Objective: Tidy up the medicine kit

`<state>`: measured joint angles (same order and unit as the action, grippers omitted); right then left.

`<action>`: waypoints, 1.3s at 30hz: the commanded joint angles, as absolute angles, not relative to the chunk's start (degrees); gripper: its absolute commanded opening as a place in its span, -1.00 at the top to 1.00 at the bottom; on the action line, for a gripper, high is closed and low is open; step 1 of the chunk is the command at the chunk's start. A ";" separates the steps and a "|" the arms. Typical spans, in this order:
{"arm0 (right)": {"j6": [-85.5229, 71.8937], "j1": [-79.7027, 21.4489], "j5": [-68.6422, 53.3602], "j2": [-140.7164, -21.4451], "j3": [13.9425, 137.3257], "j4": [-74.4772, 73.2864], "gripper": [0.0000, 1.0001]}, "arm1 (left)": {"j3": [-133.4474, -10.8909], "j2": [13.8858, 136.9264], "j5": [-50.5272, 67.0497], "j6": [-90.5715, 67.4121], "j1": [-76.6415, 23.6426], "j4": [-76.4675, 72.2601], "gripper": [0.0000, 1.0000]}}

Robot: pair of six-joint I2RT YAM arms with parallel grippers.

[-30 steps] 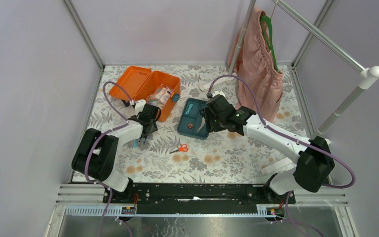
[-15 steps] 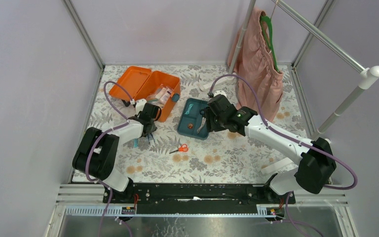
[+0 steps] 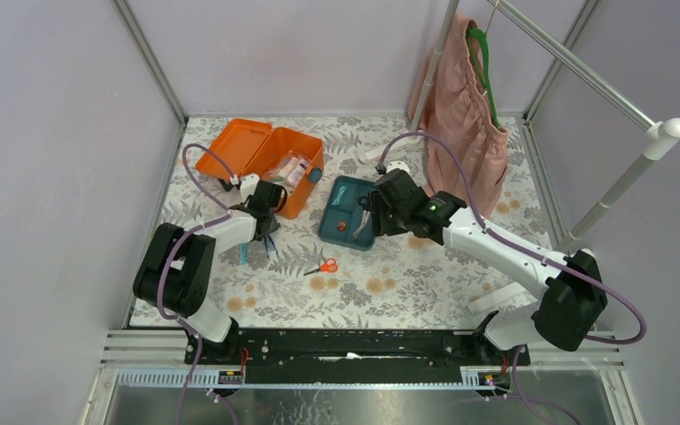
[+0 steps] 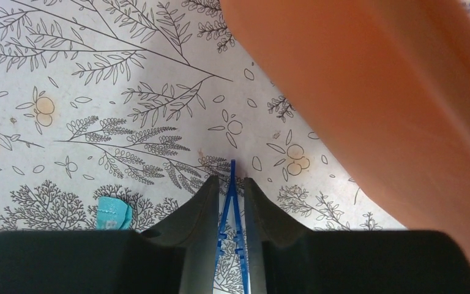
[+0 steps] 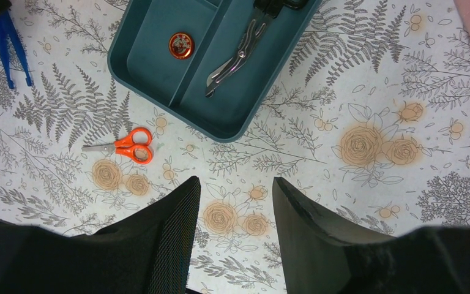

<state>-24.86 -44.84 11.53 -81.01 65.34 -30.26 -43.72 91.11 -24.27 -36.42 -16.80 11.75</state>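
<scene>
The orange medicine kit (image 3: 292,173) lies open at the back left, lid (image 3: 237,144) flat behind it, packets inside. Its teal insert tray (image 3: 335,195) sits apart on the table and holds metal shears (image 5: 238,55) and a small red round tin (image 5: 181,45). My left gripper (image 3: 266,232) is closing on blue tweezers (image 4: 232,205), just in front of the kit's orange wall (image 4: 391,92). My right gripper (image 5: 235,190) is open and empty, hovering over the tray's right side (image 3: 367,215).
Small orange scissors (image 3: 323,266) lie on the floral cloth in front of the tray, also in the right wrist view (image 5: 125,144). A teal packet (image 4: 111,213) lies left of my left gripper. A pink garment on a green hanger (image 3: 469,115) hangs at the back right.
My left gripper has closed further around the tweezers. My right gripper has shifted slightly to the right.
</scene>
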 commanded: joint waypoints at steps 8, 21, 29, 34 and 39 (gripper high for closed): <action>-26.68 -44.42 16.81 -75.86 65.08 -32.59 -0.10 | -42.46 89.13 -22.27 -38.88 -16.26 11.93 0.97; -27.77 -43.78 22.83 -70.59 61.33 -32.19 -0.16 | -41.89 63.99 -21.13 -42.53 -17.59 24.98 1.00; -27.18 -31.93 16.20 -67.58 56.75 -30.79 -0.32 | -49.64 58.55 -23.30 -40.94 -27.57 31.53 1.00; -26.07 -24.87 12.29 -64.88 53.85 -30.13 -0.36 | -56.15 62.89 -25.34 -39.85 -35.83 31.60 1.00; -26.30 -20.12 9.94 -62.33 50.20 -29.66 -0.39 | -61.23 70.20 -24.34 -37.93 -42.54 28.55 1.00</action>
